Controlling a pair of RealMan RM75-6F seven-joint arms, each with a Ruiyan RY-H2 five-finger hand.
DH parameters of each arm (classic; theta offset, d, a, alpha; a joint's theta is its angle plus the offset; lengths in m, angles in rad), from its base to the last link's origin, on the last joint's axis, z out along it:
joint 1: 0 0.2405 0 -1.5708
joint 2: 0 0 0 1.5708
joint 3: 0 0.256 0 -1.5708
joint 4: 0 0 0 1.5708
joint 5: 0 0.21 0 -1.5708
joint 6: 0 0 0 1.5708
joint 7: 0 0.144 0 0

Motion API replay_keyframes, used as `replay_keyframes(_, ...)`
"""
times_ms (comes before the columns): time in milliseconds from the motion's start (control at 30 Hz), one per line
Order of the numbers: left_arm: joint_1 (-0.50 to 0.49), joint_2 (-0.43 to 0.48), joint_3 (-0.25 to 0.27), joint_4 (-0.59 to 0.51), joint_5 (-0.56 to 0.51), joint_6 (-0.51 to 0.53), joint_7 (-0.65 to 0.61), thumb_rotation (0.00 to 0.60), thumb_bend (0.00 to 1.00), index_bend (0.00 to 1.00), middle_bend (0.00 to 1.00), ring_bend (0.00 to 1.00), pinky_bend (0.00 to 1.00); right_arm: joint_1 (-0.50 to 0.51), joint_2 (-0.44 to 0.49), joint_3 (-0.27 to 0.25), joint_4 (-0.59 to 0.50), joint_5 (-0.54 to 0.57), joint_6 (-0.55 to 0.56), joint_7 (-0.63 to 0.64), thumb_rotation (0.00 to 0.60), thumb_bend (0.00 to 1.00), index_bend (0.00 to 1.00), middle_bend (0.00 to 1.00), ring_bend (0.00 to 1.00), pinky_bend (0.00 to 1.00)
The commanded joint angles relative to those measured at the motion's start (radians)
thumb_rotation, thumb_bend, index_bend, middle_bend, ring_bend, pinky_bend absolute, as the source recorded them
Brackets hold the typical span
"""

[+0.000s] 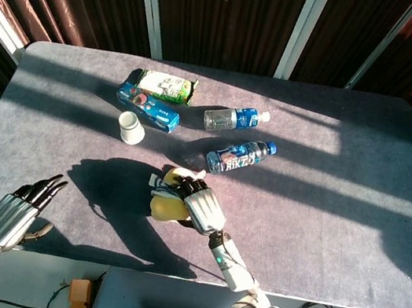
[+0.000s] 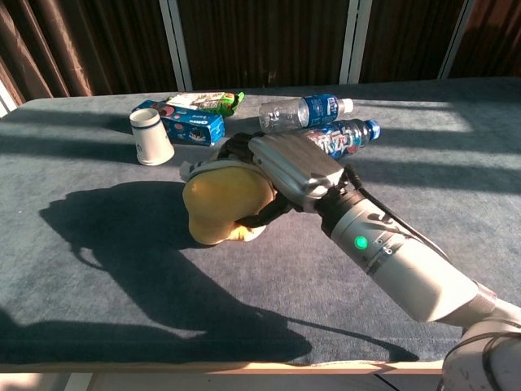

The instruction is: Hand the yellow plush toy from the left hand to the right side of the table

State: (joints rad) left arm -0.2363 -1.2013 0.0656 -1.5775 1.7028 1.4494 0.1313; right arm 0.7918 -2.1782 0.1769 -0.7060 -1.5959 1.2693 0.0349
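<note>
My right hand (image 2: 285, 167) grips the yellow plush toy (image 2: 224, 208) over the grey table (image 1: 322, 222), sun stripes across it, dark curtains (image 1: 215, 12) behind; my left hand (image 1: 16, 212) is spread.

Head view: high, looking down on the whole table (image 1: 358, 197); chest view: low, close behind the right hand (image 2: 289, 167), sharing it.

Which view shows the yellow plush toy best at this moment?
The chest view: the yellow plush toy sits mid-picture, with the right hand gripping it from the right side. The head view shows only a small yellow patch beside the hand.
</note>
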Motion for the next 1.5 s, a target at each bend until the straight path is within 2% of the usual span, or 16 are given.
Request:
replay_keyframes(33, 0.000, -0.001, 0.002, -0.002, 0.006, -0.004, 0.007, 0.600, 0.27, 0.03, 0.05, 0.17, 0.35, -0.022, 0.064, -0.006, -0.069, -0.031, 0.084, 0.048, 0.600, 0.16, 0.81, 0.63, 0.81, 0.98)
replay_keyframes(167, 0.000, -0.002, 0.004, -0.005, 0.010, -0.012, 0.015, 0.600, 0.27, 0.04, 0.06, 0.17, 0.35, -0.065, 0.193, -0.037, -0.234, -0.066, 0.150, 0.015, 0.600, 0.16, 0.81, 0.64, 0.82, 0.99)
replay_keyframes(333, 0.000, -0.002, 0.007, -0.005, 0.014, -0.019, 0.022, 0.600, 0.27, 0.04, 0.06, 0.17, 0.35, -0.158, 0.437, -0.115, -0.519, -0.096, 0.182, -0.133, 0.600, 0.16, 0.81, 0.64, 0.83, 1.00)
replay_keyframes(400, 0.001, -0.002, 0.008, -0.007, 0.015, -0.022, 0.022, 0.600, 0.27, 0.04, 0.06, 0.17, 0.35, -0.200, 0.527, -0.151, -0.596, -0.104, 0.197, -0.189, 0.600, 0.16, 0.81, 0.64, 0.83, 1.00)
replay_keyframes(467, 0.000, -0.001, 0.008, -0.007, 0.015, -0.025, 0.023, 0.600, 0.27, 0.04, 0.06, 0.17, 0.35, -0.235, 0.590, -0.179, -0.625, -0.112, 0.217, -0.223, 0.600, 0.16, 0.81, 0.64, 0.83, 1.00)
replay_keyframes(567, -0.001, -0.004, 0.007, -0.008, 0.016, -0.030, 0.029, 0.600, 0.27, 0.04, 0.06, 0.17, 0.35, -0.286, 0.655, -0.199, -0.614, -0.119, 0.263, -0.248, 0.600, 0.16, 0.81, 0.65, 0.83, 1.00)
replay_keyframes(667, -0.002, -0.008, 0.008, -0.007, 0.018, -0.035, 0.040, 0.600, 0.27, 0.04, 0.06, 0.17, 0.35, -0.325, 0.679, -0.197, -0.570, -0.100, 0.293, -0.210, 0.600, 0.16, 0.81, 0.64, 0.83, 1.00)
replay_keyframes(833, 0.000, -0.014, 0.010, -0.005, 0.021, -0.041, 0.058, 0.600, 0.27, 0.04, 0.06, 0.17, 0.35, -0.359, 0.675, -0.184, -0.471, -0.036, 0.264, -0.080, 0.600, 0.16, 0.80, 0.65, 0.82, 0.98)
replay_keyframes(1033, 0.001, -0.020, 0.009, -0.007, 0.015, -0.050, 0.073, 0.600, 0.27, 0.04, 0.06, 0.17, 0.35, -0.387, 0.640, -0.176, -0.335, 0.016, 0.211, 0.032, 0.600, 0.16, 0.71, 0.64, 0.72, 0.88)
replay_keyframes(1133, 0.000, -0.023, 0.008, -0.009, 0.011, -0.057, 0.081, 0.600, 0.27, 0.04, 0.06, 0.17, 0.35, -0.391, 0.635, -0.185, -0.302, 0.018, 0.179, 0.097, 0.600, 0.16, 0.64, 0.59, 0.63, 0.80)
replay_keyframes(1233, -0.001, -0.026, 0.009, -0.010, 0.012, -0.062, 0.090, 0.600, 0.27, 0.04, 0.06, 0.17, 0.35, -0.390, 0.637, -0.198, -0.285, 0.004, 0.157, 0.150, 0.600, 0.16, 0.52, 0.48, 0.48, 0.67)
replay_keyframes(1400, -0.001, -0.026, 0.010, -0.010, 0.014, -0.064, 0.092, 0.600, 0.27, 0.04, 0.06, 0.17, 0.36, -0.387, 0.648, -0.219, -0.285, -0.026, 0.137, 0.188, 0.600, 0.15, 0.28, 0.24, 0.19, 0.39)
replay_keyframes(1500, 0.001, -0.025, 0.010, -0.009, 0.014, -0.062, 0.089, 0.600, 0.27, 0.04, 0.06, 0.17, 0.36, -0.391, 0.651, -0.226, -0.287, -0.046, 0.152, 0.195, 0.600, 0.14, 0.18, 0.16, 0.11, 0.30)
